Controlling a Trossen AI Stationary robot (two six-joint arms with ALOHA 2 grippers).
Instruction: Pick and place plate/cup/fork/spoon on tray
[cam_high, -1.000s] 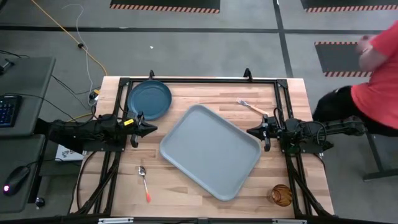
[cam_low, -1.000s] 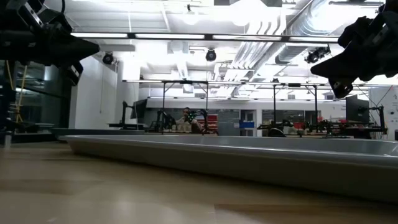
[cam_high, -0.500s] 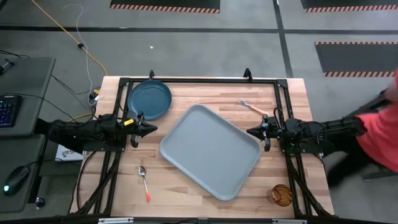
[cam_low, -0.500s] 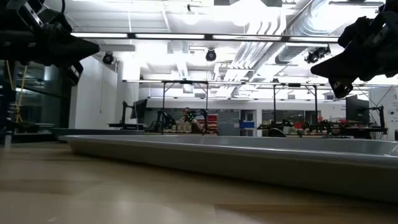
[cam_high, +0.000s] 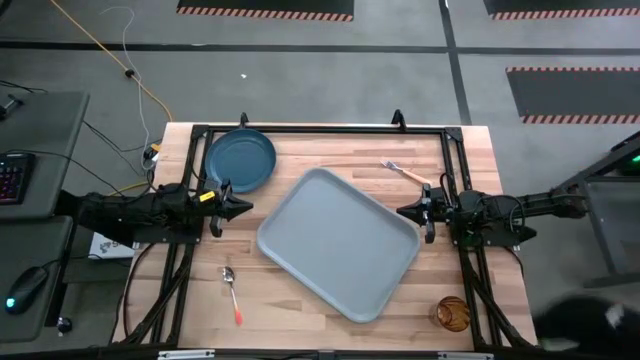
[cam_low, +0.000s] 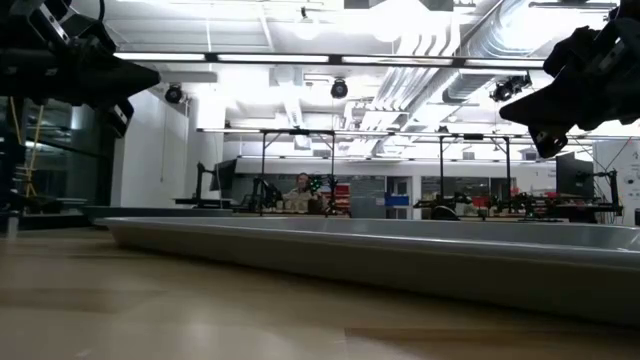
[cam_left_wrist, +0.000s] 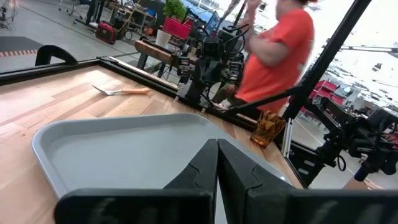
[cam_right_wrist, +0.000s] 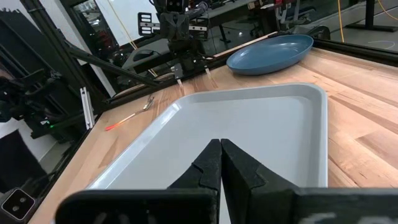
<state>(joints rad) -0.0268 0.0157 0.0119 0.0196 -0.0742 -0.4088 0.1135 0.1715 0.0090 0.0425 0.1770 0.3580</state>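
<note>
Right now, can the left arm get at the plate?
Probably yes. The plate lies bare on the table just beyond the shut left gripper, on its own side, with nothing between them.

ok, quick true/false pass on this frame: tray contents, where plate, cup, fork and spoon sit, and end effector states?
1. The tray has nothing on it. True.
2. The cup stands on the plate. False: it stands on the bare table near the front right corner; the plate lies at the far left.
3. The fork lies on the table beyond the tray's far right side. True.
4. The left end effector holds the spoon. False: it is shut on nothing; the spoon lies on the table at the front left.
5. The right end effector is open over the tray. False: it is shut, beside the tray's right edge.
</note>
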